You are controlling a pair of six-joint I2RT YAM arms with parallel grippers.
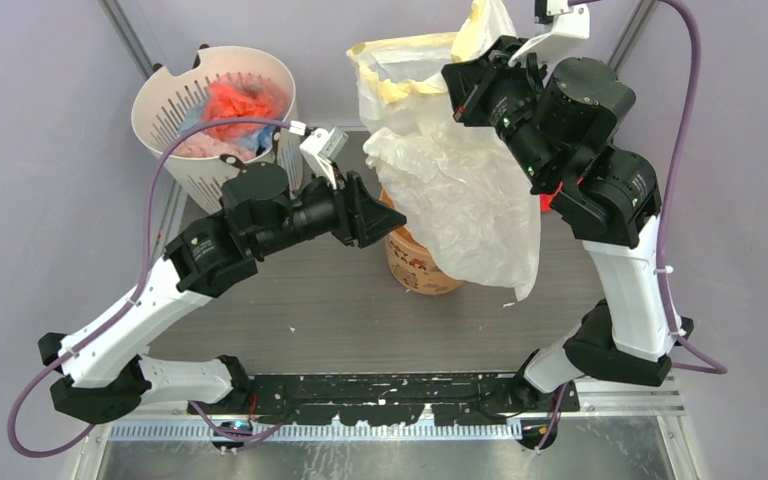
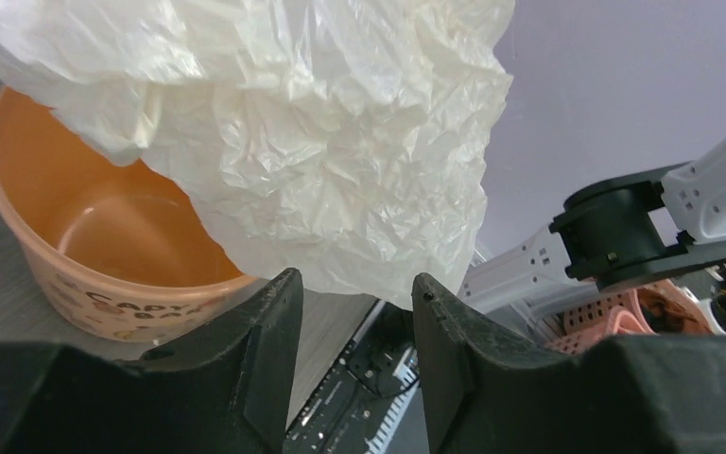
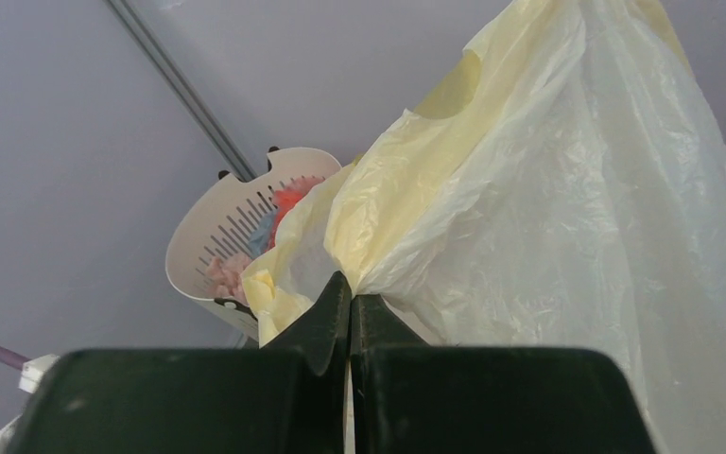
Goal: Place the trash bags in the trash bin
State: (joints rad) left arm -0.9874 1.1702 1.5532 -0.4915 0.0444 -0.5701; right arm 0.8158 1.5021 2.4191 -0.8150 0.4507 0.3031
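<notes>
Your right gripper (image 3: 351, 295) has its fingers pressed together on a fold of the trash bag (image 1: 465, 195), holding it up over the middle of the counter. The film hangs across the trash bin (image 2: 104, 227). Your left gripper (image 2: 352, 288) is spread beside the bin, just below the bag's lower folds.

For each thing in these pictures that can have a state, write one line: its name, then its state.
Trash bag: lifted, crumpled, hanging across the bucket, not tucked in.
Orange bucket: upright, nothing in the part that shows.
White basket: upright, filled with coloured bundles.
Left gripper: open, empty, beside the bucket.
Right gripper: shut on the trash bag's upper edge.
</notes>
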